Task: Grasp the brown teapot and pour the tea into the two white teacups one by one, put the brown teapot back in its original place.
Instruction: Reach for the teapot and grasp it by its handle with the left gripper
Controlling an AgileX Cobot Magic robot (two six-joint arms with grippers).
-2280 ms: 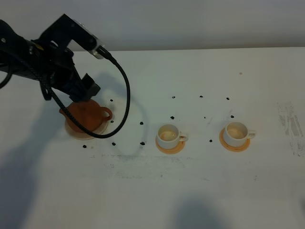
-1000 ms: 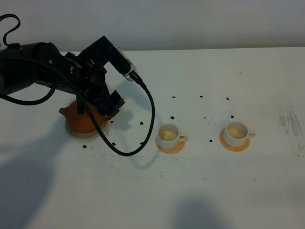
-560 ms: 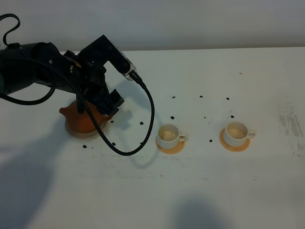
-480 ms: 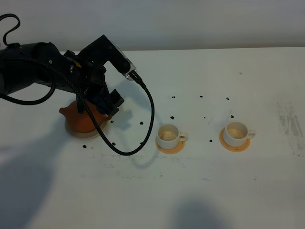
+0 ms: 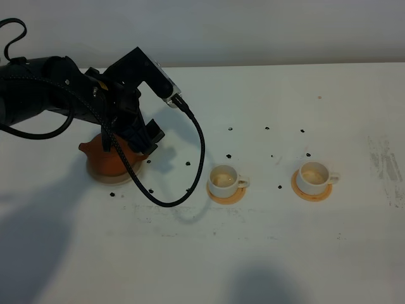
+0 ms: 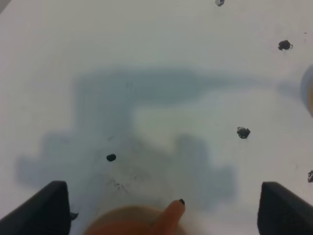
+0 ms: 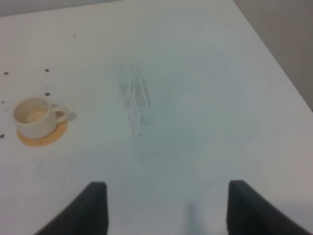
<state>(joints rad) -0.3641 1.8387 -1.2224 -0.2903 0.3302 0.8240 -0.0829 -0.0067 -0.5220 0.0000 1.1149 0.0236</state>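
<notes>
The left arm hasn't moved since a moment ago, and its end effector (image 5: 145, 136) hangs just above the teapot (image 5: 109, 159), jaws spread wide, gripping nothing. Teapot's sitting on its beige coaster (image 5: 95, 176); right end effector (image 7: 166, 208) gapes empty too, over the desk (image 5: 266, 253).

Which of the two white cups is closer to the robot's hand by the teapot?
The left cup in the overhead view: it stands nearest the brown teapot, where the left hand hovers. The right cup stands farther off.
</notes>
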